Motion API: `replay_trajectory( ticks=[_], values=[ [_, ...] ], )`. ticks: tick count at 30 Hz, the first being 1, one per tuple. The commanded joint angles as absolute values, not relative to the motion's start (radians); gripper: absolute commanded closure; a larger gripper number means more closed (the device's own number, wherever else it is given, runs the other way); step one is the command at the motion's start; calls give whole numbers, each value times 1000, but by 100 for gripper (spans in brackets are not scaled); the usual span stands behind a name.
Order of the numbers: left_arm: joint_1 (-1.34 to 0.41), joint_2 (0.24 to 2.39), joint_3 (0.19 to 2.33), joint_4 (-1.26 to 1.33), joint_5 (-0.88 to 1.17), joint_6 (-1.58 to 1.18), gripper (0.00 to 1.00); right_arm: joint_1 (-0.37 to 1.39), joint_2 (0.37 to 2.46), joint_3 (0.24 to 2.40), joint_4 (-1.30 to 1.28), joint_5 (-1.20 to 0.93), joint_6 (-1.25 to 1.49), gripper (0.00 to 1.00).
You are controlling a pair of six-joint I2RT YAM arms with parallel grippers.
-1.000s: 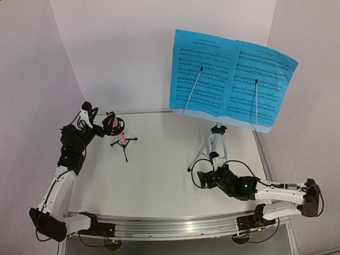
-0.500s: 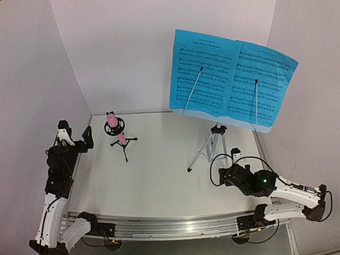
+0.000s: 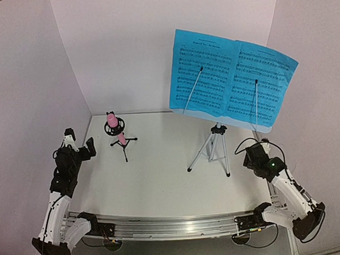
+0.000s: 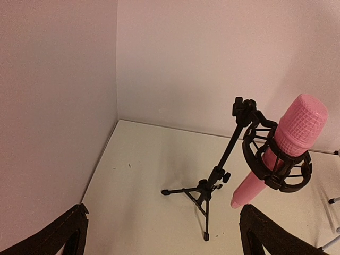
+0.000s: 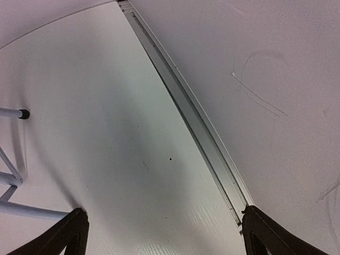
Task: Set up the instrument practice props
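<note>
Left gripper [image 4: 162, 218] and right gripper [image 5: 163, 212] have retreated, open, empty; one microphone [image 3: 113, 122], one mount [image 3: 124, 145], two pages [image 3: 204, 73], one stand [image 3: 213, 149].

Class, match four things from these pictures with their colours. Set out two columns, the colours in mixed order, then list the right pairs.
Things:
1. microphone
2. sheet music
3. stand legs
4. mic mount

Colours:
A. silver
B. black
C. pink
D. blue

Pairs: 1-C; 2-D; 3-A; 4-B
</note>
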State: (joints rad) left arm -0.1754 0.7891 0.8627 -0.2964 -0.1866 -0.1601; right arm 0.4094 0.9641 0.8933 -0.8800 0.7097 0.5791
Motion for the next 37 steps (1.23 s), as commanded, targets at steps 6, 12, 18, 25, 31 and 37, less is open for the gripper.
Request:
replay_trajectory(
  ticks=[6, 12, 18, 25, 31, 37],
  values=[
    [-114, 735, 793, -257, -222, -178, 0, 23, 1044, 773, -358, 221, 281, 2],
    [-77, 827, 616, -80, -251, -88, 0, -46, 866, 473, 199, 90, 107, 2],
    [-60, 858, 391, 207, -62, 183, 0, -57, 834, 308, 348, 5, 95, 2],
    [-57, 879, 324, 165, -144, 86, 0, -57, 783, 140, 490, 0, 143, 2],
    [-42, 880, 252, 231, -235, -9, 1, -57, 688, 67, 490, 9, 147, 2],
    [-34, 889, 295, 153, -212, -140, 0, -57, 674, 57, 490, 20, 159, 2]
  ],
)
